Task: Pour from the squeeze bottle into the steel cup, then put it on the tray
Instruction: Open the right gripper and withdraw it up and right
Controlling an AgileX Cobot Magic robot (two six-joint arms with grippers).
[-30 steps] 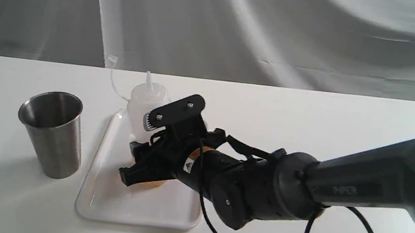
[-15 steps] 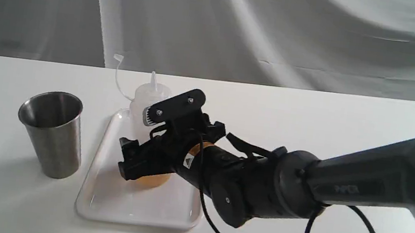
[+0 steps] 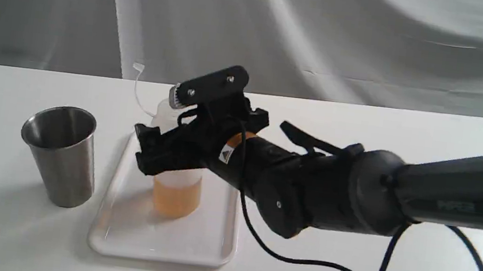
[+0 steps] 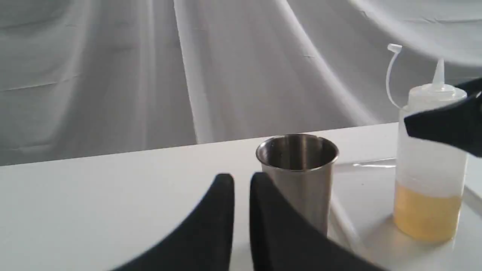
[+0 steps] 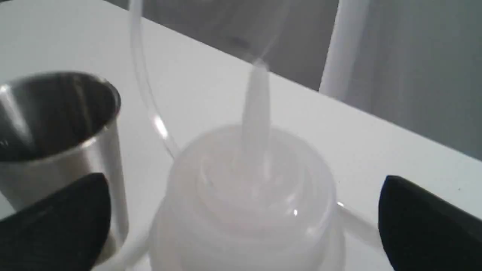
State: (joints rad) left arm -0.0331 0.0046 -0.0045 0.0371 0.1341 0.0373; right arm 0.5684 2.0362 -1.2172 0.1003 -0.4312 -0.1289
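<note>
Letting go of the squeeze bottle [image 3: 175, 192], left upright on the tray [image 3: 163, 245]; risen from its lower body to its shoulder with the right end effector [image 5: 244, 180] spread wide, clear of it. Reads as placement done; just backing away left.

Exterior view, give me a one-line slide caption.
Squeeze bottle upright on the tray, open right gripper straddling its upper part, steel cup alongside.

Upright squeeze bottle [image 3: 177, 192] on tray [image 3: 190, 249]; steel cup [image 3: 61, 155] upright beside tray.
</note>
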